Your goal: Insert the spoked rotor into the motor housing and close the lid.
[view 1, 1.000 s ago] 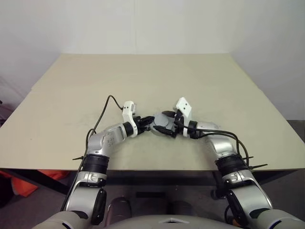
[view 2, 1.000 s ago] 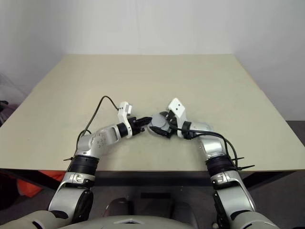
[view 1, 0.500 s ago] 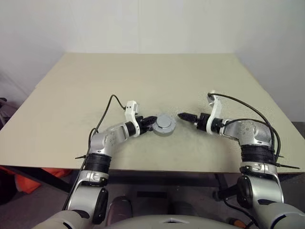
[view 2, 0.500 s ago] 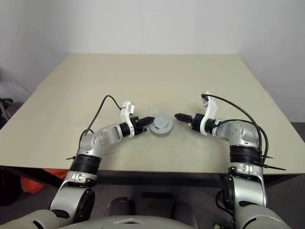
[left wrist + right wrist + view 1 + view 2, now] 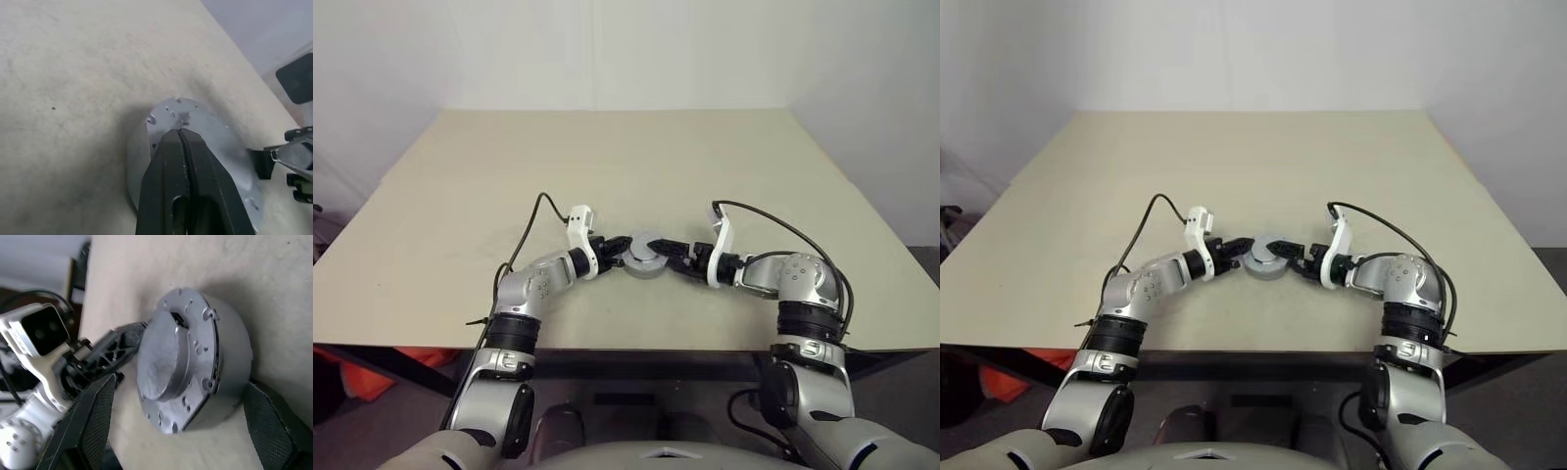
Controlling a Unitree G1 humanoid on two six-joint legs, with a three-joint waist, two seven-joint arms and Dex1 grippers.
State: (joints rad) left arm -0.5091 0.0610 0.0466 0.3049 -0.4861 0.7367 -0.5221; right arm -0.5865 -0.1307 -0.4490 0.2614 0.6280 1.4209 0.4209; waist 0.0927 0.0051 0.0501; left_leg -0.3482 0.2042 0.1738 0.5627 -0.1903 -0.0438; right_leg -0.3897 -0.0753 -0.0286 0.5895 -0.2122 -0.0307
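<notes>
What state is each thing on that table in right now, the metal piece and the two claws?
Round silver-grey metal motor housing: closed, smooth lid on top, resting on the beige table.
Left gripper: black fingers shut, tips against the lid.
Right gripper: fingers wide open, straddling the housing.

Two grippers meet at a round grey metal assembly on a beige table

The round silver-grey motor assembly (image 5: pixel 1264 260) rests on the beige table (image 5: pixel 1263 166); the left gripper (image 5: pixel 1237 251), fingers together, touches its left edge, while the right gripper (image 5: pixel 1285 253) straddles its right side, fingers spread.
</notes>
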